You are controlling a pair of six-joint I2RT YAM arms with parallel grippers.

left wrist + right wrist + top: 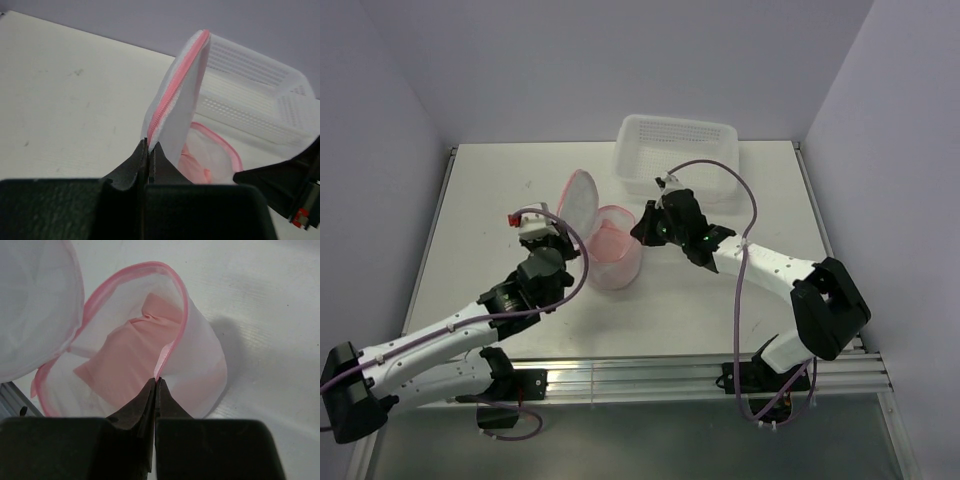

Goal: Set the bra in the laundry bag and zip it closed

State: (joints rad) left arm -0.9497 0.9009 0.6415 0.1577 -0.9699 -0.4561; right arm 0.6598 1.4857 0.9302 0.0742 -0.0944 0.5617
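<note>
The bra (125, 355) already lies inside the laundry bag (202, 365); the left gripper (148, 146) clamps the raised lid's rim, the right gripper (156, 382) pinches the lower rim (steadying both halves for zipping, I judge)

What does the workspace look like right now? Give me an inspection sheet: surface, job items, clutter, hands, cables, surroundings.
Surface: white table, a few faint dark marks on its left part.
Job's things: bra lies inside the laundry bag; the bag is unzipped, its upper half standing open.
Clutter: white perforated basket at the far edge behind the bag; nothing seen in it.
Hands: left hand shut on the open half's pink rim; right hand shut on the lower half's rim.
Cables: purple cables loop off both arms; the left one passes close beside the bag.
Surroundings: plain lilac walls on three sides; metal rails along the table's edges.
</note>
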